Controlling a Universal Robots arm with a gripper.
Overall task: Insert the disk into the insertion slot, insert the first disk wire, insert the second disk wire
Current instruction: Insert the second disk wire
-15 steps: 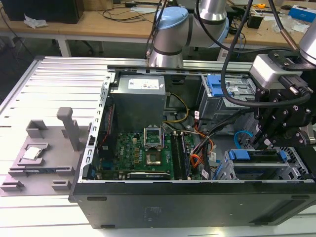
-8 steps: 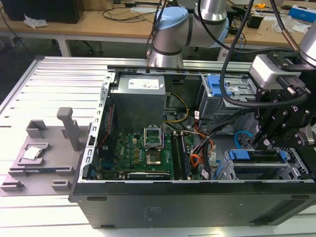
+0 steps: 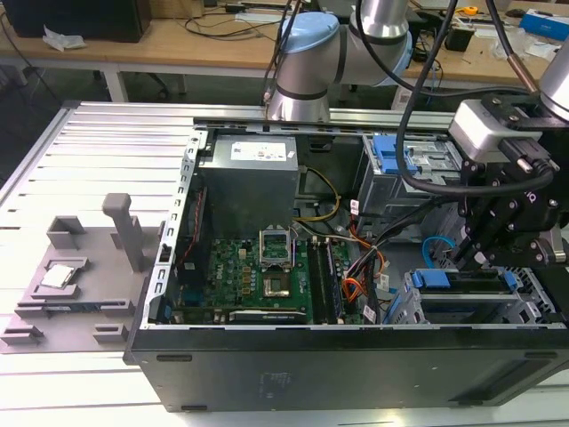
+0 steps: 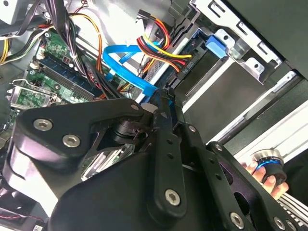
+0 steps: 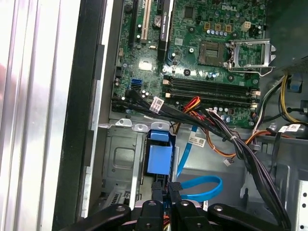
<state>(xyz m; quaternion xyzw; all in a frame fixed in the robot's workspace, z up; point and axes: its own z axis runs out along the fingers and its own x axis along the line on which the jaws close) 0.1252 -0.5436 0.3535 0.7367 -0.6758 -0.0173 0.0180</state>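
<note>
The disk point(image 3: 458, 283) lies in the insertion slot point(image 3: 531, 301), the sheet-metal cage at the exterior view's lower right. Its blue frame point(image 5: 159, 157) and grey body point(image 4: 219, 98) show in the wrist views. The first disk wire point(image 4: 161, 45), orange-red strands, ends in a dark plug point(image 4: 185, 65) against the disk's edge. The second disk wire point(image 4: 126, 54), a flat blue cable, loops point(image 5: 204, 188) beside the disk and runs to my fingertips. My gripper point(image 4: 163, 102) hangs over the disk's end point(image 3: 469, 253), its jaws nearly together and shut on the blue cable's end.
The open tower holds a motherboard point(image 3: 258, 276), a power supply point(image 3: 249, 178) and a black cable bundle point(image 5: 231, 139) crossing near the cage. A second cage with a blue latch point(image 3: 391, 156) sits behind. A hand point(image 4: 262, 174) shows past the case. A grey fixture point(image 3: 80, 267) lies on the table.
</note>
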